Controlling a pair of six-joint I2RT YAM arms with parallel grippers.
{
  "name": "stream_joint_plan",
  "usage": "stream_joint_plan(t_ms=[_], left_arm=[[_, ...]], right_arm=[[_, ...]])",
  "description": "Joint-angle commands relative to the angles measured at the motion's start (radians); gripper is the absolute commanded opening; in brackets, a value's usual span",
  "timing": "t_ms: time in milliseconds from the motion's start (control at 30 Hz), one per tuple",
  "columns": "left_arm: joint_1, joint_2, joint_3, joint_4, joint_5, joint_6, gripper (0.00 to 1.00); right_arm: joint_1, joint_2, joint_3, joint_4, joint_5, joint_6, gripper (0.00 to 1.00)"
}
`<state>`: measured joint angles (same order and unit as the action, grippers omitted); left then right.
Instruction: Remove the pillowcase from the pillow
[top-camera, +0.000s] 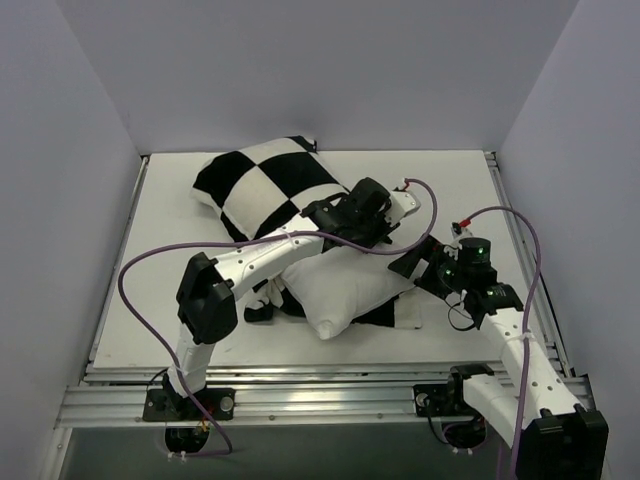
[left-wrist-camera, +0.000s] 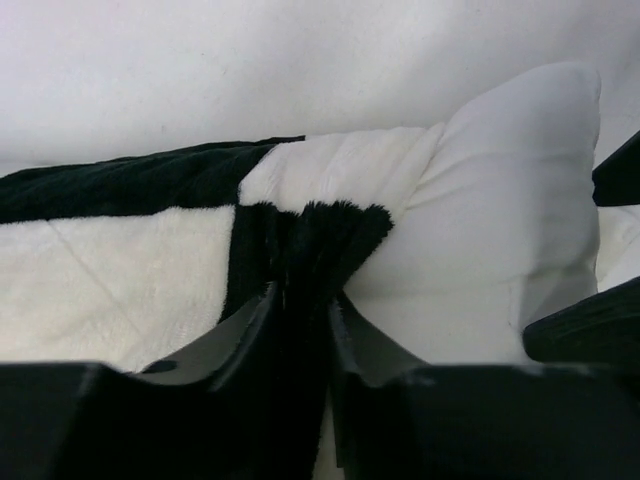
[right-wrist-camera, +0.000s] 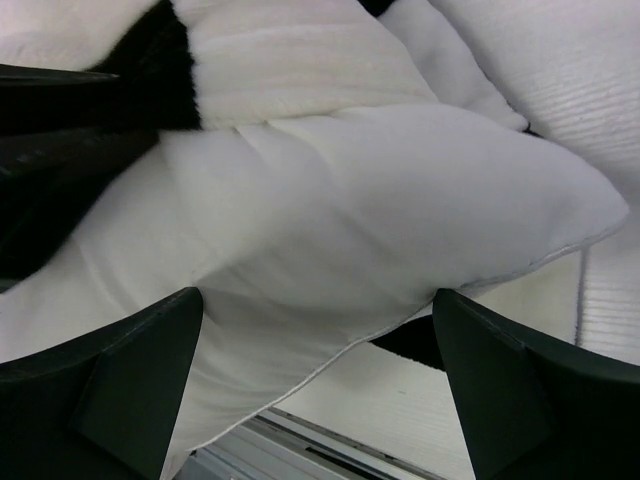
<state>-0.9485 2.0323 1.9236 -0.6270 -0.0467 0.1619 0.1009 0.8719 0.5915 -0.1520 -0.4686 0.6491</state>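
Left gripper (left-wrist-camera: 305, 295) nipped on black pillowcase (left-wrist-camera: 120, 270) hem, grip seemingly firm. Right gripper (right-wrist-camera: 318, 300) wide, empty, facing half-bared pillow (right-wrist-camera: 380, 200) mid-table. Clamp pillow corner first; then draw pillowcase rearward, low.

A robotics lab test cell: 2 arms, left arm (top-camera: 255, 262) and right arm (top-camera: 525, 350), bolted to an aluminium rail (top-camera: 330, 398) at 6 o'clock, trailing purple cables (top-camera: 122, 282), on a white table (top-camera: 160, 210) boxed by bare pale walls (top-camera: 320, 70) at 9, 12 and 3 o'clock.
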Motion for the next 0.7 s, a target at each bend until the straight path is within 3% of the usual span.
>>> stream_joint_plan(t_ms=[0,33,133,267,300,333,400,433,667], left_arm=[[0.028,0.026,0.045,-0.022,-0.009,0.005,0.31],[0.033,0.028,0.046,-0.02,-0.007,-0.007,0.21],[0.043,0.031,0.048,-0.011,0.024,-0.028,0.09],[0.047,0.026,0.035,0.004,0.042,-0.048,0.06],[0.047,0.022,0.026,0.015,0.044,-0.053,0.06],[0.054,0.02,0.023,0.019,0.041,-0.067,0.06],[0.069,0.017,0.02,0.03,0.039,-0.087,0.05],[0.086,0.017,0.021,0.033,0.036,-0.113,0.04],[0.183,0.043,0.107,0.046,-0.109,-0.26,0.02]], right_arm=[[0.032,0.031,-0.033,0.107,-0.041,0.066,0.94],[0.049,0.042,-0.036,0.123,-0.028,0.069,0.95],[0.127,0.085,-0.045,0.201,0.01,0.098,0.95],[0.207,0.142,-0.048,0.359,0.031,0.144,0.9],[0.217,0.163,-0.05,0.38,0.031,0.146,0.84],[0.217,0.171,-0.047,0.42,0.028,0.142,0.63],[0.221,0.185,-0.032,0.445,0.002,0.132,0.3],[0.23,0.185,-0.019,0.43,-0.002,0.11,0.02],[0.27,0.073,0.128,0.238,-0.039,0.034,0.0]])
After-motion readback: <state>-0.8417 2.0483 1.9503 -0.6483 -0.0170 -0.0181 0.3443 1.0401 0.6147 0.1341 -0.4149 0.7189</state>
